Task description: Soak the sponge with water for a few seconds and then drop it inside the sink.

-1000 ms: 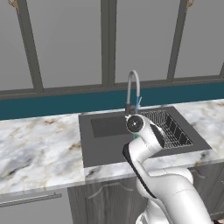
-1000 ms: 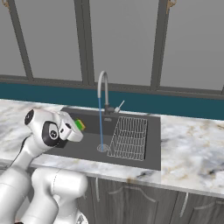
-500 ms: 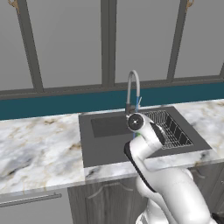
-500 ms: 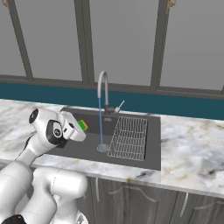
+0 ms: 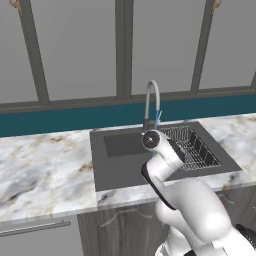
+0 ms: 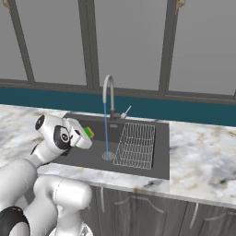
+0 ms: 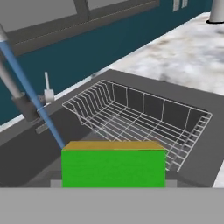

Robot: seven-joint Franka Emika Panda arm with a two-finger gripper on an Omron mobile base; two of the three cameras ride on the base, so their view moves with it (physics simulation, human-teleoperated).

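1. Left base view: the white arm rises from the lower right and bends over the front edge of the dark grey sink, which is sunk into a marble counter. The grey gooseneck faucet stands at the back rim, with a wire rack in the right part of the basin. The hand itself is hidden behind the arm's wrist here.

2. Right base view: the gripper reaches in over the left half of the sink, its jaws clamped on the green sponge, which is held above the basin floor. A thin blue stream of water falls from the faucet spout to the round drain. The sponge is left of the stream and apart from it.

3. Hand view: the sponge fills the lower middle, green face toward the camera with its yellow layer along the top edge. The water slants down just beside its upper left corner. The wire rack lies beyond it.
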